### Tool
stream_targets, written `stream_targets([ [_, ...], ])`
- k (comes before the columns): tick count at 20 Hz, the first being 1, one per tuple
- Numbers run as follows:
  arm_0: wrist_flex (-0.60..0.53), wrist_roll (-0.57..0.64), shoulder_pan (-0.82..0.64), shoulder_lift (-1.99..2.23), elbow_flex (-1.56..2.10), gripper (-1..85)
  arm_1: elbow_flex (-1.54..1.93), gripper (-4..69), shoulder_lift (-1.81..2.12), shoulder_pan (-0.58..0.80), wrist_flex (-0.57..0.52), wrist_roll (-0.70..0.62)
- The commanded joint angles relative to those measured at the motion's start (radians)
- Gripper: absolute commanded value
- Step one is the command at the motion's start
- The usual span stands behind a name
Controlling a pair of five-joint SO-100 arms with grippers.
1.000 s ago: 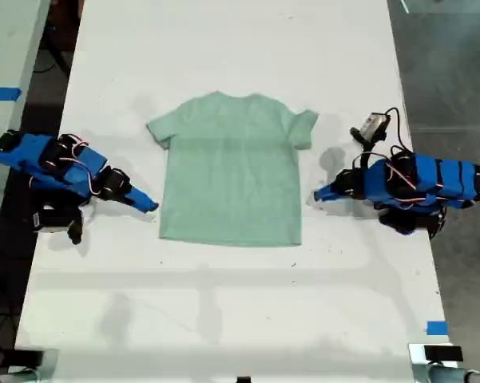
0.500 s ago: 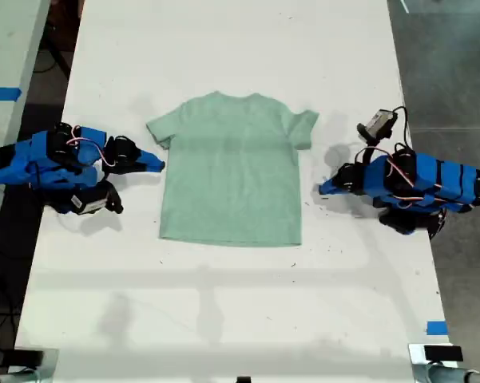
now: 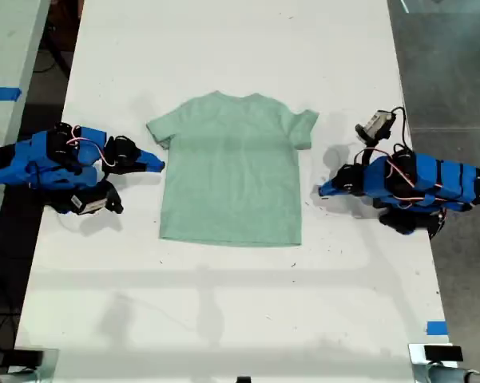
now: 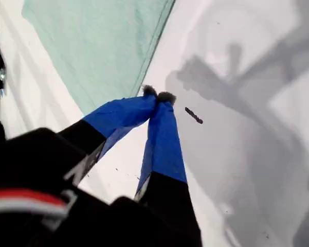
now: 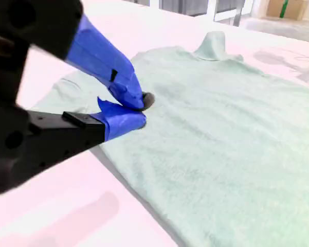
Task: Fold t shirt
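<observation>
Mint-green t shirt (image 3: 232, 169) is lying flat between both arms. My second gripper (image 5: 136, 110) is hovering closed beside its sleeve; my first gripper (image 4: 158, 96), also closed, is sitting just off the opposite edge.

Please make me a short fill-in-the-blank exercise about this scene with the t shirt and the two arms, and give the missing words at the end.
1. The t shirt lies spread out between two ___ robot arms.
2. In the exterior view, its neck points toward the view's ___ edge.
3. The fingers of my first gripper are ___, beside the shirt's edge and above the table.

Missing words: blue; top; shut
</observation>
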Motion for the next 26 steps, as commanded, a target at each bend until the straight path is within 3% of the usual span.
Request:
stream_targets([
  [1, -0.014, -0.003, -0.017, 0.008, 0.005, 0.0, -0.233, 0.4, -0.144, 0.011, -0.006, -0.044],
  [3, -0.014, -0.003, -0.018, 0.008, 0.005, 0.0, -0.595, 2.1, -0.514, 0.061, 0.069, -0.129],
  [4, -0.014, -0.003, -0.018, 0.008, 0.005, 0.0, -0.787, 6.5, -0.683, 0.086, 0.12, -0.178],
  [6, -0.012, -0.003, -0.012, 0.008, 0.005, 0.0, -1.123, 23.1, -0.925, 0.179, 0.249, -0.282],
  [7, -0.011, -0.003, -0.011, 0.008, 0.005, 0.0, -1.255, 26.6, -1.011, 0.233, 0.301, -0.336],
  [10, -0.011, -0.003, -0.009, 0.008, 0.003, 0.0, -1.413, 29.0, -1.134, 0.411, 0.351, -0.451],
  [12, -0.011, -0.003, -0.009, 0.008, 0.003, 0.0, -1.401, 28.4, -1.16, 0.551, 0.311, -0.518],
  [16, -0.009, -0.003, -0.009, 0.008, 0.003, 0.0, -1.312, 26.0, -1.227, 0.724, 0.121, -0.603],
  [21, -0.009, -0.003, -0.008, 0.008, 0.003, 0.0, -1.318, 25.5, -1.529, 0.762, -0.104, -0.647],
  [26, -0.008, -0.003, -0.006, 0.008, 0.003, 0.0, -1.328, 25.4, -1.799, 0.782, -0.215, -0.65],
])
